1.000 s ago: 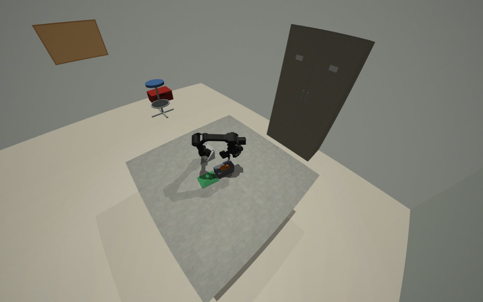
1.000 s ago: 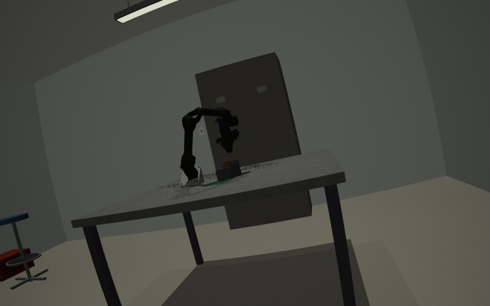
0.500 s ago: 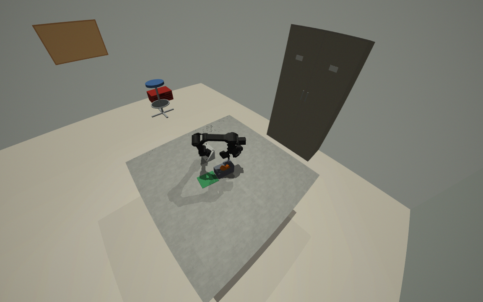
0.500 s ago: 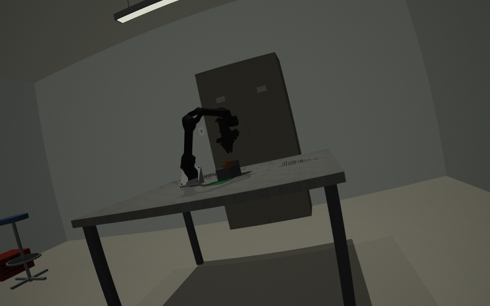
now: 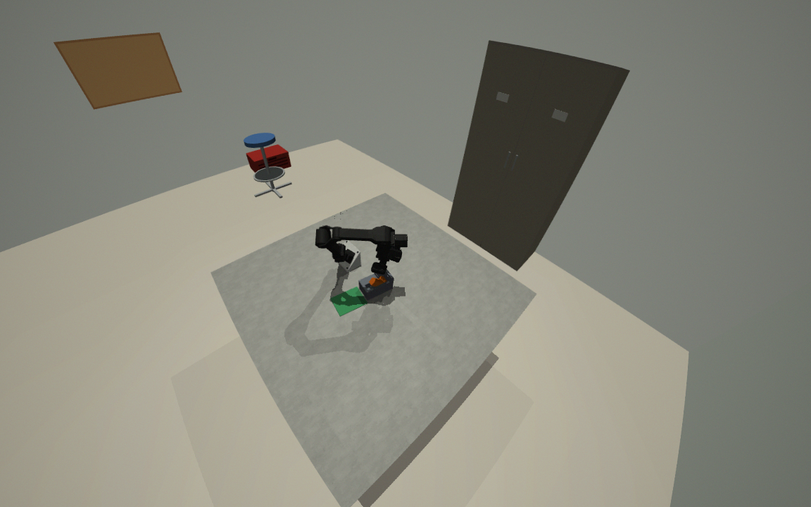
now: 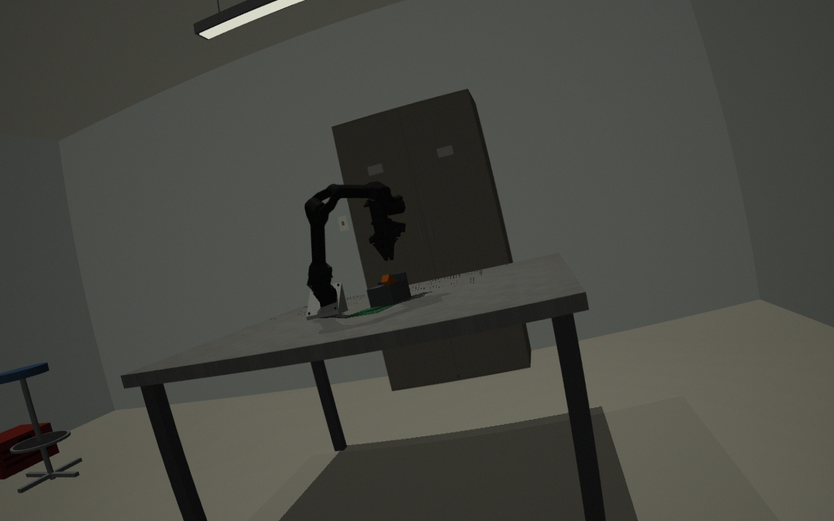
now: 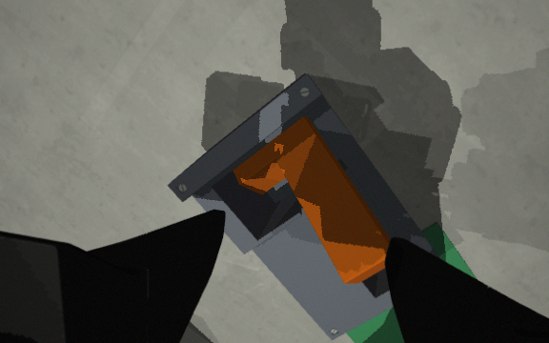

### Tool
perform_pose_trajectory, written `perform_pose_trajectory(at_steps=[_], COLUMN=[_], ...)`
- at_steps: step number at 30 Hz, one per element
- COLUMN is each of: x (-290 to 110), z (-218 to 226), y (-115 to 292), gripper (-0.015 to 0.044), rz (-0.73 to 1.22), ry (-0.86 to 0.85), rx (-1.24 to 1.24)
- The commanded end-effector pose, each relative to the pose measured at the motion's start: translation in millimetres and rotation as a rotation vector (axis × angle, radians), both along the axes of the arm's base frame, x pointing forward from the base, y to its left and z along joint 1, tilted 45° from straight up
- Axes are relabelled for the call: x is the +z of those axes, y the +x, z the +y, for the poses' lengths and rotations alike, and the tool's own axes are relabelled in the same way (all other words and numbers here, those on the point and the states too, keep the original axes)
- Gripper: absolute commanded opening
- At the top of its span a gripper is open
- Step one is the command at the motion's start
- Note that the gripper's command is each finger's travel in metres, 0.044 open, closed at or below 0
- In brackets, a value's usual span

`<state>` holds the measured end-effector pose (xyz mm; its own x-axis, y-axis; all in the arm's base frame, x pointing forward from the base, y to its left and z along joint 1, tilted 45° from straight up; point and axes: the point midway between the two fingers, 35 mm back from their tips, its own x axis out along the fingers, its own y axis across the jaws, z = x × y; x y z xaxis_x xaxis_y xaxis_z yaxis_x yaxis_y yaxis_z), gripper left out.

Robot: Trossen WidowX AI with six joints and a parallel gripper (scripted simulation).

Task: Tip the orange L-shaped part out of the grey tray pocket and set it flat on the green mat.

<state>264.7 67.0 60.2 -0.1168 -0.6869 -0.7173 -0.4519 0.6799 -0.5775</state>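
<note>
The orange L-shaped part (image 7: 336, 205) (image 5: 381, 279) (image 6: 386, 278) lies tilted in the pocket of the grey tray (image 7: 294, 267) (image 5: 374, 291) (image 6: 384, 294). Its L-shaped end dips into the pocket, and its straight end stands up above the tray's top, on the side toward the green mat (image 7: 448, 250) (image 5: 346, 301) (image 6: 368, 312). My gripper (image 7: 305, 236) (image 5: 385, 267) (image 6: 383, 255) is open and empty. It hangs a short way above the tray, pointing down, clear of the part. In the wrist view the raised end lies close to the right finger.
The arm's base (image 5: 348, 258) (image 6: 326, 304) stands on the grey table behind the mat. The mat lies flat against the tray's side toward the base. A dark cabinet (image 5: 534, 151), a blue stool (image 5: 263, 163) and a red box stand off the table.
</note>
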Motion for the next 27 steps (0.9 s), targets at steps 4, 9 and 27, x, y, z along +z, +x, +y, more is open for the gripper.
perform_pose_trajectory(at_steps=[4,9,27], x=[32,32,10], z=[-29,-29,-50], y=[-10,-10,-13], gripper=[0.028,0.028,0.028], rz=[0.553,0.553,0.553], ry=[0.086,0.086,0.085], rx=[0.576,0.576,0.576])
